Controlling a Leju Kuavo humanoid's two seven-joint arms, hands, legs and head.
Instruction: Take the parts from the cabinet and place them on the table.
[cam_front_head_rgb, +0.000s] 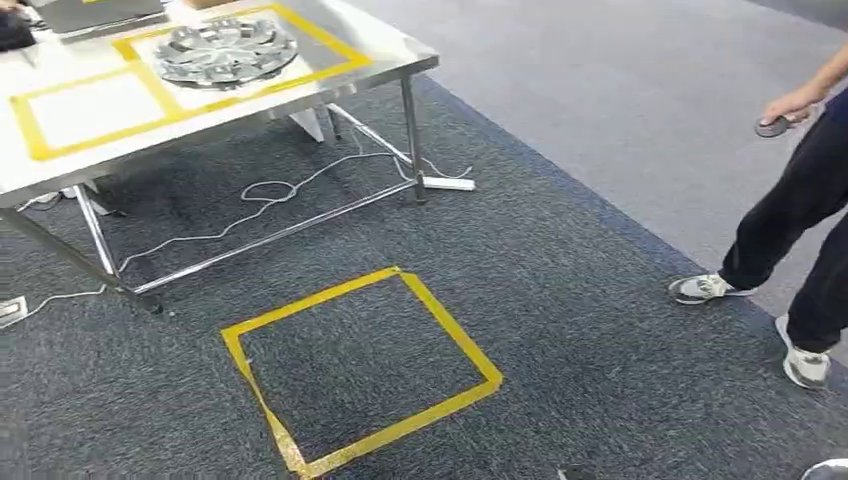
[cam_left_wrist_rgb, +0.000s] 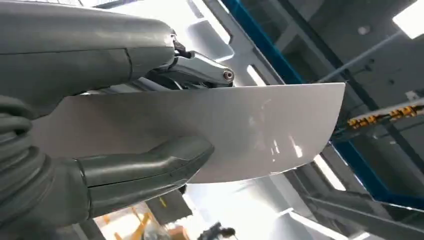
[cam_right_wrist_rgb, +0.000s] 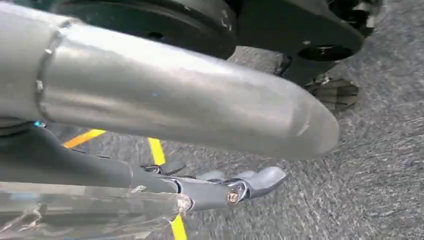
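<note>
In the left wrist view my left hand (cam_left_wrist_rgb: 95, 150) grips a pale, glossy curved panel (cam_left_wrist_rgb: 260, 130), thumb on one face and fingers (cam_left_wrist_rgb: 200, 70) on the other. In the right wrist view my right hand (cam_right_wrist_rgb: 200, 145) hangs over the carpet with its thick thumb held apart from the darker fingers (cam_right_wrist_rgb: 240, 187). A shiny sheet edge (cam_right_wrist_rgb: 85, 210) lies along those fingers, and I cannot tell whether they hold it. A round silver wheel-cover part (cam_front_head_rgb: 225, 50) lies inside a yellow-taped frame on the steel table (cam_front_head_rgb: 390, 55) at the far left.
A yellow tape square (cam_front_head_rgb: 360, 370) marks the dark carpet ahead. Cables and a power strip (cam_front_head_rgb: 447, 183) lie under the table. A person (cam_front_head_rgb: 800, 200) stands at the right holding a small device. A second taped frame (cam_front_head_rgb: 90, 110) is on the table.
</note>
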